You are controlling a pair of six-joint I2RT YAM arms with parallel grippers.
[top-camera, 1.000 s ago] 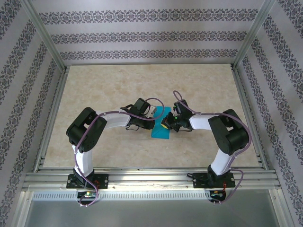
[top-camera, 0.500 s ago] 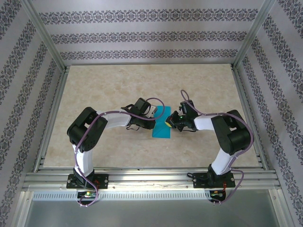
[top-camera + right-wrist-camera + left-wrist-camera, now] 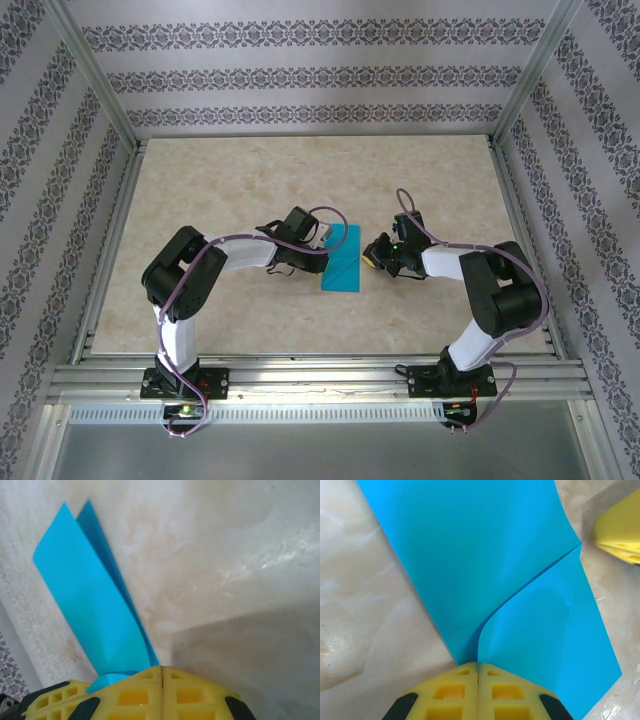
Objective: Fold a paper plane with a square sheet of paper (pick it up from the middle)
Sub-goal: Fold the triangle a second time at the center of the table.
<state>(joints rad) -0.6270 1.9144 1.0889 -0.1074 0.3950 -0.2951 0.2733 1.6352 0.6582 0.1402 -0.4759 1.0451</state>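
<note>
sheet of paper (image 3: 342, 259) lies near the middle of the table (image 3: 230, 180) in the top view, a teal-blue folded shape running top to bottom, between the two grippers.

left gripper (image 3: 321, 264) is at the paper's left edge in the top view. in the left wrist view the left gripper (image 3: 478, 672) sits bottom centre, yellow fingers (image 3: 450, 692) clenched flat together. a paper edge runs straight into the seam between them, so it is pinching the sheet. sheet of paper (image 3: 485, 555) fans out from there to the top of the frame. one layer curls up off the other along a curved edge from the fingers to a corner at right. the lower layer lies flat on the marble toward lower right.

right gripper (image 3: 371, 256) is just right of the paper in the top view, pointing left at it. a yellow finger (image 3: 620, 535) of it shows at the upper right of the left wrist view, near the paper's right corner with a strip of table between them. in the right wrist view the right gripper (image 3: 161, 672) is at bottom centre, fingers (image 3: 200, 695) pressed together with nothing seen in the seam. sheet of paper (image 3: 85, 595) rises from behind the left finger's top edge toward upper left, two layers showing at the far tip. cannot tell if the paper touches that finger.
</note>
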